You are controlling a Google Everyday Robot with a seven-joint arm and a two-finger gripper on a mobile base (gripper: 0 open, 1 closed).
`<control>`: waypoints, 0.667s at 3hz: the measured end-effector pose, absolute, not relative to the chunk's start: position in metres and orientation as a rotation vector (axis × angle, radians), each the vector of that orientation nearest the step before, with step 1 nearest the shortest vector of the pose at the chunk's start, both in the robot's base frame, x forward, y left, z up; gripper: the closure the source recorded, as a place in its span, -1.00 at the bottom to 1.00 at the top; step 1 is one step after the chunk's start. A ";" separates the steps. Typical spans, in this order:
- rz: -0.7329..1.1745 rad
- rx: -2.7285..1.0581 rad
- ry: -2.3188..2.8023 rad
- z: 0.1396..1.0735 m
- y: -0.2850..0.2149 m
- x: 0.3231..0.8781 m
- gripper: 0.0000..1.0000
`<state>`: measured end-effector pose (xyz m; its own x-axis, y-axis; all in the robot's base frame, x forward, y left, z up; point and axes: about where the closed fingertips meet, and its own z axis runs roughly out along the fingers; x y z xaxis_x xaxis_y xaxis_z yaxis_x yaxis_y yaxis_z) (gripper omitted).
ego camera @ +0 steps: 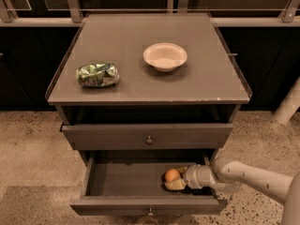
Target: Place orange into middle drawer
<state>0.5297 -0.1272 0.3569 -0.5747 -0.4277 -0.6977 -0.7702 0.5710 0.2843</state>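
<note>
Grey and pulled open, the middle drawer [123, 180] has the orange [172, 174] inside, near its 3 o'clock side. The gripper [173, 179] reaches in from 3 o'clock, its jaws opening at the orange. It is being released low, probably so it won't roll.

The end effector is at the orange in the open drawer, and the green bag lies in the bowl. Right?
No: the camera view shows the green bag beside the bowl, apart from it. The end effector is at the orange in the open drawer.
</note>
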 end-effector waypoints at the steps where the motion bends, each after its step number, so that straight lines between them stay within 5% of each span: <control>1: 0.785 -0.954 2.232 0.357 -0.127 0.530 -0.17; 2: 0.785 -0.954 2.232 0.357 -0.127 0.530 -0.59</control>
<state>0.5297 -0.1272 0.3569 -0.5747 -0.4277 -0.6977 -0.7702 0.5709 0.2844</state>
